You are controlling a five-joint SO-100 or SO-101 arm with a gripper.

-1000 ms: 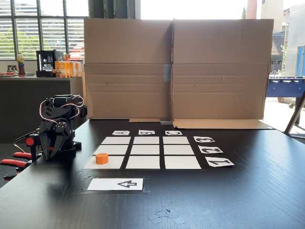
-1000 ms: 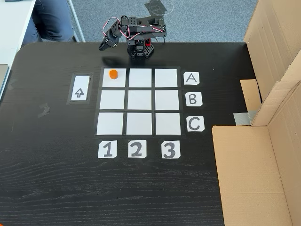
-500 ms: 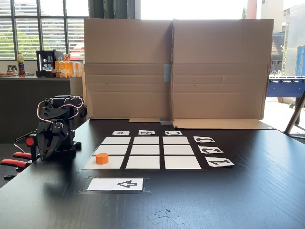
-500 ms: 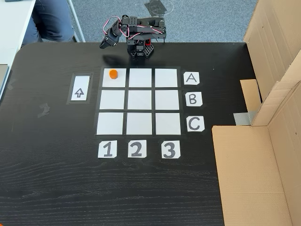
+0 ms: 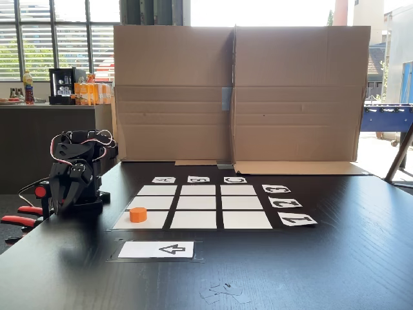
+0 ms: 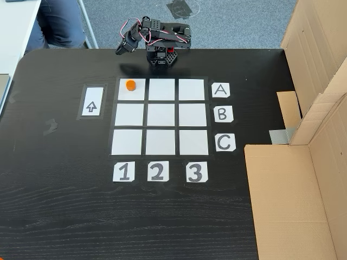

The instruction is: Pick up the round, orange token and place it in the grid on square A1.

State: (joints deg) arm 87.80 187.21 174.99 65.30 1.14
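The orange token [image 6: 130, 84] lies on square A1 [image 6: 135, 93], the corner square of the grid [image 6: 160, 115] in line with labels A and 1, close to the edge nearest the arm. In the low fixed view the token [image 5: 137, 214] sits on the near-left square A1 [image 5: 153, 221] of the grid [image 5: 200, 203]. My gripper [image 5: 62, 201] hangs folded down beside the arm's base, left of the grid and apart from the token. From above, the gripper [image 6: 120, 50] is off the grid's A1 corner. It looks shut and holds nothing.
A white arrow card [image 6: 92, 102] lies beside column 1, also near the front edge [image 5: 158, 249]. Cardboard walls [image 5: 239, 90] stand behind the grid and a cardboard sheet [image 6: 293, 200] covers the table's right side. Red clamps [image 5: 19, 219] grip the table edge. A seated person's legs [image 6: 59, 21] are beyond the table.
The arm has folded back toward its base, drawing the gripper slightly away from the grid, and its fingers have stayed shut. The token has stayed on A1.
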